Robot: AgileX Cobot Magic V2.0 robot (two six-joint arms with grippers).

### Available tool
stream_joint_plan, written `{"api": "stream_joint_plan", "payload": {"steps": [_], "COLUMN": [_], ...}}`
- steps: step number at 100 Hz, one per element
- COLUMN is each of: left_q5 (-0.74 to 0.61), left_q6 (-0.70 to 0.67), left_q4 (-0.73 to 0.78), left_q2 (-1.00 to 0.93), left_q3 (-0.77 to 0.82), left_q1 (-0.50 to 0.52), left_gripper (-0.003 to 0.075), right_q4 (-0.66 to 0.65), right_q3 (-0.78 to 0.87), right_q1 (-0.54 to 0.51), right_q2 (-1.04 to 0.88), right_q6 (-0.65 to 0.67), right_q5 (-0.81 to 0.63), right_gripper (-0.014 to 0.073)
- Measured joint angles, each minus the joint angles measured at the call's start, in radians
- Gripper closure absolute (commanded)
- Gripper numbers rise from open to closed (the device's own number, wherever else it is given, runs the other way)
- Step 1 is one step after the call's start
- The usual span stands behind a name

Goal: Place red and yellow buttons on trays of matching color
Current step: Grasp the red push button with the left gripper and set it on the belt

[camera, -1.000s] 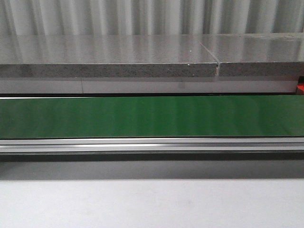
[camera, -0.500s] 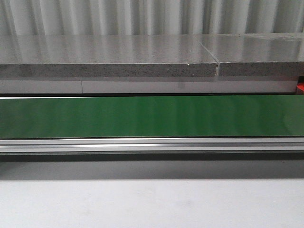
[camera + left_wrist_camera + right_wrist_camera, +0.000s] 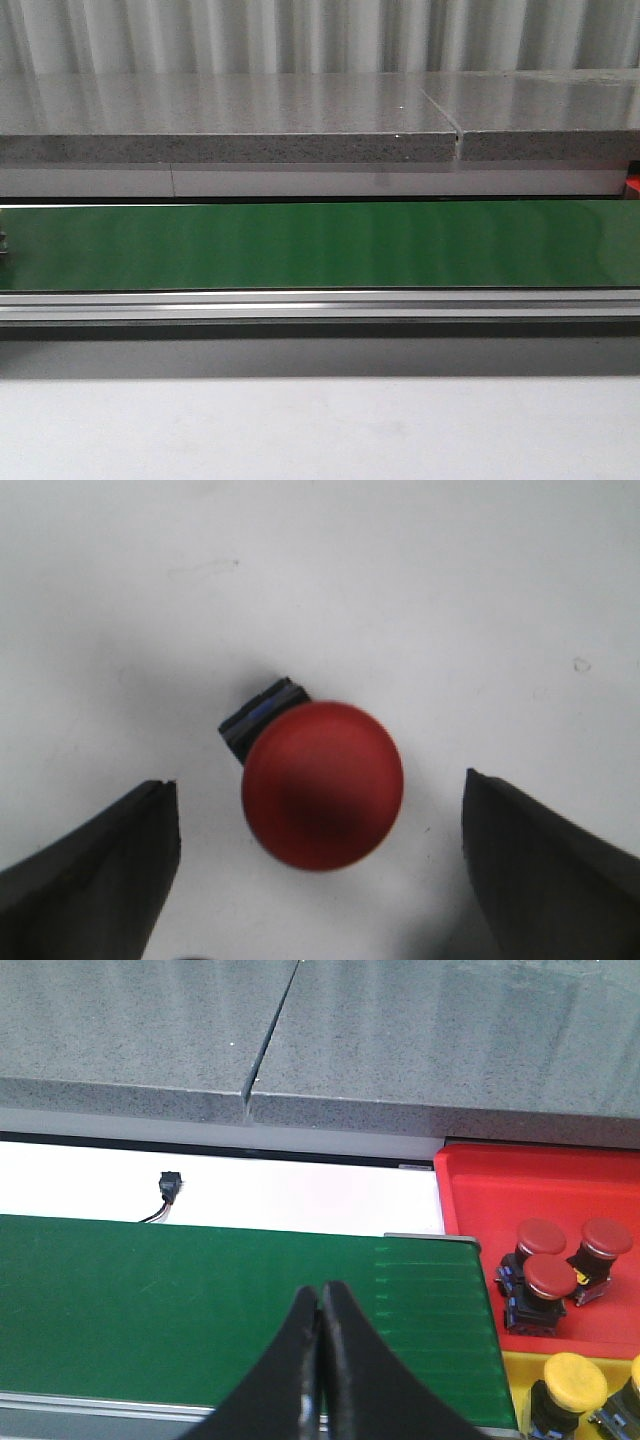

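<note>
No writing or label can be read on anything. A red button (image 3: 322, 785), a smooth domed cap on a black base with a bluish mark, lies on a white surface (image 3: 420, 590) between the spread fingers of the left gripper (image 3: 320, 865), untouched. The right gripper (image 3: 320, 1345) is pinched closed on nothing above the green belt (image 3: 200, 1280). Beyond the belt's end, three red buttons (image 3: 551, 1275) sit in the red tray (image 3: 480, 1185); beside it, what looks like a yellow tray (image 3: 518, 1370) holds two yellow buttons (image 3: 572, 1380).
</note>
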Motion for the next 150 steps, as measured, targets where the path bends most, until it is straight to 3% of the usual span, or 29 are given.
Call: {"api": "stream_joint_plan", "payload": {"steps": [12,36,50,88,131,150], "left_q5": [-0.002,0.009,0.012,0.043,-0.011,-0.011], "left_q6": [-0.002,-0.004,-0.006,0.025,0.035,0.035], "left_q4": [0.000,0.000,0.000,0.002,0.004,0.002], "left_q2": [0.027,0.029,0.029,-0.058,-0.446,-0.502], "left_q3": [-0.031,-0.041,-0.041,-0.026,0.273,0.332], "left_q1": [0.000,0.000,0.000,-0.002,-0.095,-0.156], "left_gripper": [0.0181,0.0483,0.0575,0.0585,0.0585,0.0585], "right_q4": [0.000,0.000,0.000,0.000,0.000,0.000], "right_q3": [0.000,0.000,0.000,0.000,0.000,0.000], "right_q1": [0.000,0.000,0.000,0.000,0.000,0.000], "right_q2": [0.000,0.000,0.000,0.000,0.000,0.000], "right_q6": [0.000,0.000,0.000,0.000,0.000,0.000], "right_q5": [0.000,0.000,0.000,0.000,0.000,0.000], "right_gripper": [0.0699,0.0699,0.0699,0.0699,0.0699,0.0699]}}
